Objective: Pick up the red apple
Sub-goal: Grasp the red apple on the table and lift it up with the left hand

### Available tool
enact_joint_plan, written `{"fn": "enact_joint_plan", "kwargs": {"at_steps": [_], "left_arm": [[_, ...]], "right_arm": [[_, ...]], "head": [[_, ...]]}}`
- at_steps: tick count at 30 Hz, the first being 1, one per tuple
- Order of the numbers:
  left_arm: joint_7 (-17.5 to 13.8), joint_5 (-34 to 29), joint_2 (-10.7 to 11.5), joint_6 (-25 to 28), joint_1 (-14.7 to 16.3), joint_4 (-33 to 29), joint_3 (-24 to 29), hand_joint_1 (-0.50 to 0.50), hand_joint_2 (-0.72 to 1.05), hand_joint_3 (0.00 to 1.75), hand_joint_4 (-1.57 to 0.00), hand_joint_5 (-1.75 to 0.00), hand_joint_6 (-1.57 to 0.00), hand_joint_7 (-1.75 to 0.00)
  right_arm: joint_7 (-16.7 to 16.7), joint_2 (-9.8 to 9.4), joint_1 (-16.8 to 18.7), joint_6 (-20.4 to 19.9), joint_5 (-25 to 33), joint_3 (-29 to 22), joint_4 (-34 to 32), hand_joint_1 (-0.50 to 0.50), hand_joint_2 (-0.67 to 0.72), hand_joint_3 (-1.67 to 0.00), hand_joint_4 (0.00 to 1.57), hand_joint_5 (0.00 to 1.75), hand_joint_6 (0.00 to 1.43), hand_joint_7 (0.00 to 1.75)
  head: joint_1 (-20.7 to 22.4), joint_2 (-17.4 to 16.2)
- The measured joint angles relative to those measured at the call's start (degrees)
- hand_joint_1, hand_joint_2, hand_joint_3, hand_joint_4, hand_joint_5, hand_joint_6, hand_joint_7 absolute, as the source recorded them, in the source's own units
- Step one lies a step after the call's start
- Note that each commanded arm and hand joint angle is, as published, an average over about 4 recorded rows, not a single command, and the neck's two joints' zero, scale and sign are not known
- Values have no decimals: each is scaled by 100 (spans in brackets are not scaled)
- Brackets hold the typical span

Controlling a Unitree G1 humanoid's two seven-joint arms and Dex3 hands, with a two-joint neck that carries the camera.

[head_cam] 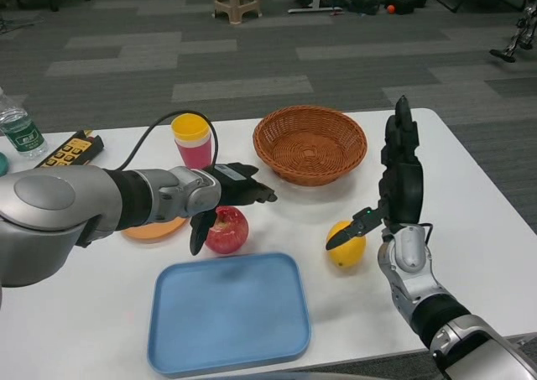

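left hand [225, 197]: your fingers were spread over the round red apple [227, 230], no grip yet
right hand [396, 183]: raised, wide, empty

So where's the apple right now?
The apple sits left of centre on the table, just above the blue tray, under the left hand.

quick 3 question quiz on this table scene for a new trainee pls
1. True or false: the red apple lies inside the wicker basket.
2. Which hand is at the apple? A) left hand B) right hand
3. Fill in: the fruit just below the right hand's lowest finger is a ____.

Key
1. False: it sits on the white table, between the orange plate and the blue tray.
2. A: its fingers reach over the apple; a firm grip is not clear.
3. Lemon.
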Motion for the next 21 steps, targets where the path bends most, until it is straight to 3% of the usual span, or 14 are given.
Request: {"fn": "enact_joint_plan", "kwargs": {"at_steps": [7,21], "left_arm": [[-1,-44,-151,-45,193,239,-112,-50,-2,9,0,0,-39,-14],[-1,-318,-197,-139,339,530,-426,-50,-2,9,0,0,-48,-14]], "right_arm": [[-4,-103,0,0,31,30,62,1,71,0,0,0,0,0],[-5,-188,4,0,33,54,72,4,69,0,0,0,0,0]], "head": [[-15,-95],[-38,-205]]}}
